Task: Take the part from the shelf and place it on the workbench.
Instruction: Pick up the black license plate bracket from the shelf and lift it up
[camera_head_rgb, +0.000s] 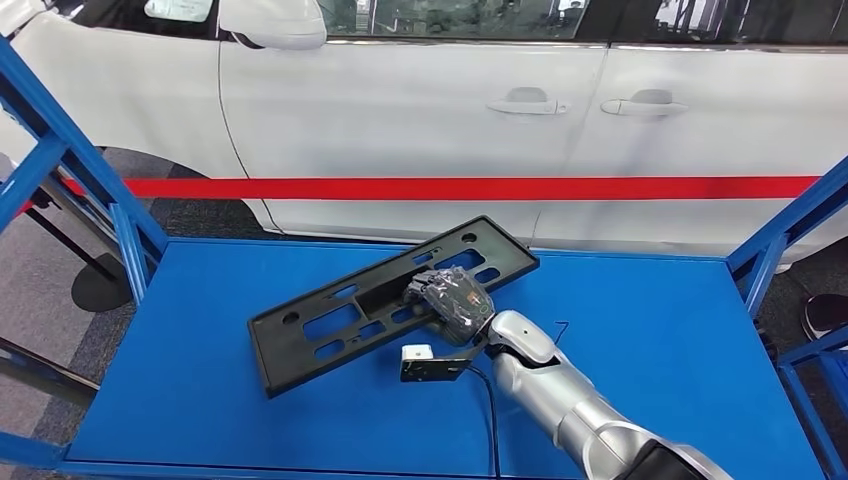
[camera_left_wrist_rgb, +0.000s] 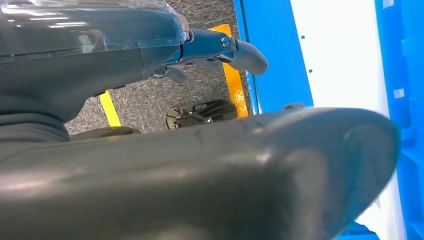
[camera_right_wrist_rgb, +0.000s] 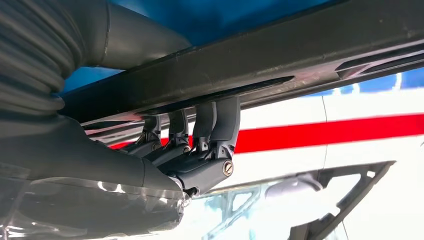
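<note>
The right hand (camera_head_rgb: 452, 300) has its fingers (camera_right_wrist_rgb: 215, 125) hooked over the edge of the part (camera_head_rgb: 385, 300), clamped on it. The part is a long, flat black plastic frame with slotted cut-outs and round holes, lying aslant over the blue surface (camera_head_rgb: 650, 350). The left hand (camera_left_wrist_rgb: 150, 55) holds nothing, fingers apart. A white car (camera_head_rgb: 420, 110) stands beyond.

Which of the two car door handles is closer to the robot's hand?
The left door handle, nearer the mirror. It sits almost straight above the right hand gripping the black part; the other handle lies further right.
</note>
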